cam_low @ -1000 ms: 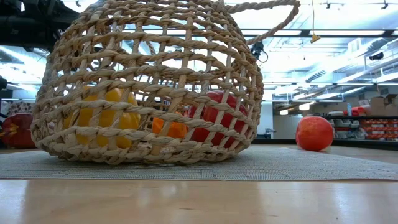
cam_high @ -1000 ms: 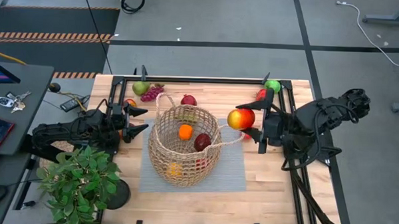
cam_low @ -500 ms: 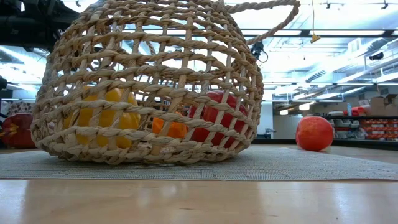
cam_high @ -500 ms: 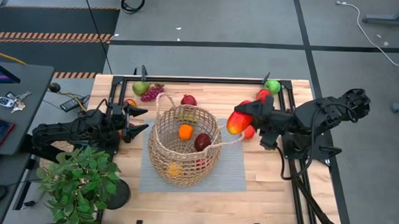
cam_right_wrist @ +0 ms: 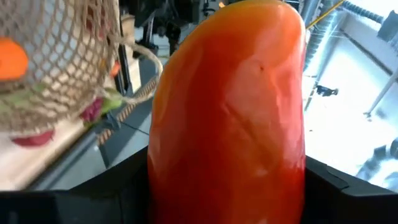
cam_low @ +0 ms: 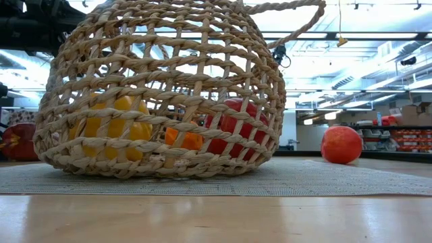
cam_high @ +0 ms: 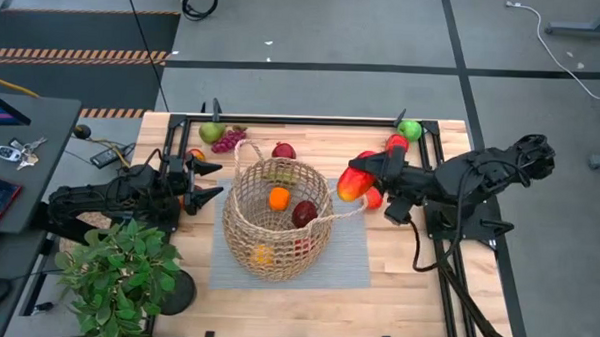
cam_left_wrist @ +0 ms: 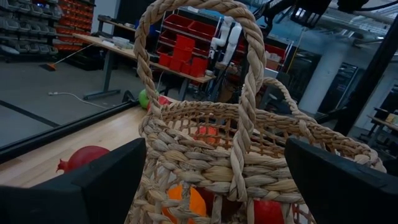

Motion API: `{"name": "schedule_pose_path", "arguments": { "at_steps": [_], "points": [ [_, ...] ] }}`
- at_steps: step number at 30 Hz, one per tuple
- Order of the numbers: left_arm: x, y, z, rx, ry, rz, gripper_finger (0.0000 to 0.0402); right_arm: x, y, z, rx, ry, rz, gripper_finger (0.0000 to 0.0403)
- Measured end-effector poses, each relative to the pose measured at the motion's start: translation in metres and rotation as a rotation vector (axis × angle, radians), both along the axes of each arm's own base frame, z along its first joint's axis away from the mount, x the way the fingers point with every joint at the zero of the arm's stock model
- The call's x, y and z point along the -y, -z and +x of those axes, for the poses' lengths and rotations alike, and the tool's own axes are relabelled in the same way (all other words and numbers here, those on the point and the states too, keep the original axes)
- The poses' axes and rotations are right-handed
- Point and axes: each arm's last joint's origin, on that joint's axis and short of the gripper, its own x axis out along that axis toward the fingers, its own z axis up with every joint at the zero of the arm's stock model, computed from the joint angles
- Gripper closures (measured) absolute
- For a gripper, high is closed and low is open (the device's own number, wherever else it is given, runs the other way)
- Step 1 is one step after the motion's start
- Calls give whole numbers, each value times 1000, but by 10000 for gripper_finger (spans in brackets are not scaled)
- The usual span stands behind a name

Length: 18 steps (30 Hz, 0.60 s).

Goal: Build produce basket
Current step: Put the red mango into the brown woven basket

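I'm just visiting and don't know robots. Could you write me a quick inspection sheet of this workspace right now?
Surface: wooden table with a grey mat under the basket.
Job's things: wicker basket holding several fruits; pear and grapes lie loose at the far edge.
Clutter: potted plant at the near left corner.
Grippers: right gripper grips a red-orange fruit beside the basket's rim; left gripper open, waiting left of the basket.
Cables: black cable on the floor.
Surroundings: keys on a side desk.
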Motion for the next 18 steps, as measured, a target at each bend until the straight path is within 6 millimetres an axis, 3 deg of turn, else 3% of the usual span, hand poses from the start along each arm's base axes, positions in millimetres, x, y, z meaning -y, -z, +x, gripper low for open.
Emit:
{"name": "schedule_pose_path", "arguments": {
  "at_steps": [13, 18],
  "points": [
    [0, 0, 0, 0, 0, -1, 12, 13, 39, 63, -89, 142, 99, 121],
    [0, 0, 0, 0, 0, 0, 12, 22, 55, 85, -156, 20, 254, 121]
  ]
}}
